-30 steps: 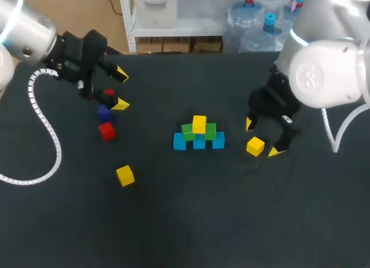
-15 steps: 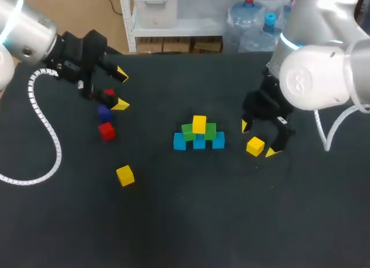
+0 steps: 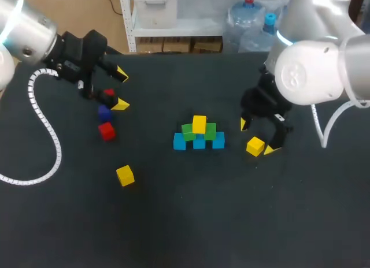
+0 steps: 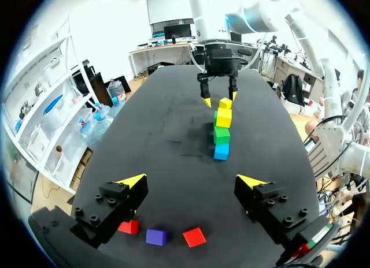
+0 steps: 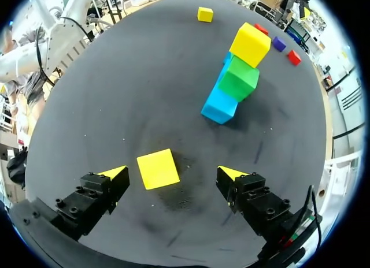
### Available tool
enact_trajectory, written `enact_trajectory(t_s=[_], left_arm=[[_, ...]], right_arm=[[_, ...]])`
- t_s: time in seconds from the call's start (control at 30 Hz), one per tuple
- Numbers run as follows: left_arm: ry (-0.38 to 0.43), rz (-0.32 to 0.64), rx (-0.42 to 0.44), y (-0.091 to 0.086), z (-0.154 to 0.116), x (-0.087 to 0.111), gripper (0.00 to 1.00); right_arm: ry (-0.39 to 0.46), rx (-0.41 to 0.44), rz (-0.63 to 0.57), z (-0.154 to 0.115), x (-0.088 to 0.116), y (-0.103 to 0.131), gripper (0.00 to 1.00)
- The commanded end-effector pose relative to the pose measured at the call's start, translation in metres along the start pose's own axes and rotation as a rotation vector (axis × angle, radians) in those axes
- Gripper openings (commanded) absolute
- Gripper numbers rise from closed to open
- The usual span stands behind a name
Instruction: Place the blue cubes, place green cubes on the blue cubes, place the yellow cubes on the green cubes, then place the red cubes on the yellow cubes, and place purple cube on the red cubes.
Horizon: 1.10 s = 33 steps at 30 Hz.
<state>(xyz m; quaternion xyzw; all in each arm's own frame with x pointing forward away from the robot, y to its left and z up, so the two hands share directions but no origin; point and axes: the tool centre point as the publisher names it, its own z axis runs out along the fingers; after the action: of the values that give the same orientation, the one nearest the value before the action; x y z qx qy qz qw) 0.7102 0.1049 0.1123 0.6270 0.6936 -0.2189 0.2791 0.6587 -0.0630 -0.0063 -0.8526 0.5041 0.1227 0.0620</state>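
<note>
Here the black table (image 3: 191,222) carries a stack (image 3: 199,135) at its middle, and all places are given from that stack.

Nearest the robot, the near yellow cube (image 3: 125,175) lies alone, in front of the stack and well apart from it, toward the left arm's side.

Level with the stack's base, on the right arm's side, the loose yellow cube (image 3: 255,145) rests on the table just beside the stack. The right gripper (image 3: 256,137) is lowered around this cube with its fingers spread. In the right wrist view the cube sits between the two yellow tips, closer to one finger, with a narrow gap on that side and a wide gap on the other.

The stack itself has three blue cubes (image 3: 180,142) in a row on the table. Two green cubes (image 3: 187,131) sit on them, and the top yellow cube (image 3: 199,124) sits on the green pair.

Well apart from the stack on the left arm's side lies the near red cube (image 3: 106,130). Just beyond it lies the purple cube (image 3: 104,112), then the far red cube (image 3: 108,93), which the gripper partly hides.

Farthest from the stack, the left gripper (image 3: 121,89) hangs above these three cubes with its fingers wide apart, gripping nothing. In the left wrist view the three cubes lie in a row under it.
</note>
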Motion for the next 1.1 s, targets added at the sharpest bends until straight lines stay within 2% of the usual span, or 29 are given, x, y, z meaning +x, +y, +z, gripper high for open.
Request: enact_trajectory(t_s=[0.03, 0.13, 0.2, 0.23, 0.33, 0.5, 0.6, 0.8, 0.9, 0.97, 1.0, 1.1], left_arm=[[-0.005, 0.004, 0.001, 0.0010, 0.0004, 0.0014, 1.00], [-0.005, 0.004, 0.001, 0.0010, 0.0004, 0.0014, 1.00], [-0.005, 0.004, 0.001, 0.0010, 0.0004, 0.0014, 1.00], [-0.005, 0.004, 0.001, 0.0010, 0.0004, 0.0014, 1.00], [-0.005, 0.004, 0.001, 0.0010, 0.0004, 0.0014, 1.00], [-0.005, 0.004, 0.001, 0.0010, 0.0004, 0.0014, 1.00], [-0.005, 0.004, 0.001, 0.0010, 0.0004, 0.0014, 1.00], [-0.005, 0.004, 0.001, 0.0010, 0.0004, 0.0014, 1.00], [-0.005, 0.004, 0.001, 0.0010, 0.0004, 0.0014, 1.00], [-0.005, 0.004, 0.001, 0.0010, 0.0004, 0.0014, 1.00], [-0.005, 0.004, 0.001, 0.0010, 0.0004, 0.0014, 1.00], [-0.005, 0.004, 0.001, 0.0010, 0.0004, 0.0014, 1.00]], right_arm=[[0.002, 0.011, 0.005, 0.0002, -0.0004, 0.0058, 1.00], [0.002, 0.012, 0.008, 0.0007, -0.0007, 0.0078, 1.00], [0.002, 0.013, 0.010, 0.0009, -0.0009, 0.0089, 0.78], [0.002, 0.013, 0.011, 0.0010, -0.0011, 0.0094, 0.78], [0.000, 0.015, 0.014, 0.0011, -0.0026, 0.0108, 0.87], [0.002, 0.015, 0.013, 0.0024, -0.0049, 0.0119, 0.80], [0.006, 0.012, 0.012, 0.0023, -0.0062, 0.0125, 0.93], [0.030, 0.012, 0.010, 0.0005, -0.0080, 0.0129, 0.87], [0.044, 0.016, 0.013, -0.0006, -0.0086, 0.0132, 0.90], [0.048, 0.017, 0.016, -0.0012, -0.0085, 0.0135, 0.76], [0.052, 0.017, 0.017, -0.0014, -0.0084, 0.0137, 0.75], [0.064, 0.012, 0.017, -0.0017, -0.0086, 0.0142, 0.84]])
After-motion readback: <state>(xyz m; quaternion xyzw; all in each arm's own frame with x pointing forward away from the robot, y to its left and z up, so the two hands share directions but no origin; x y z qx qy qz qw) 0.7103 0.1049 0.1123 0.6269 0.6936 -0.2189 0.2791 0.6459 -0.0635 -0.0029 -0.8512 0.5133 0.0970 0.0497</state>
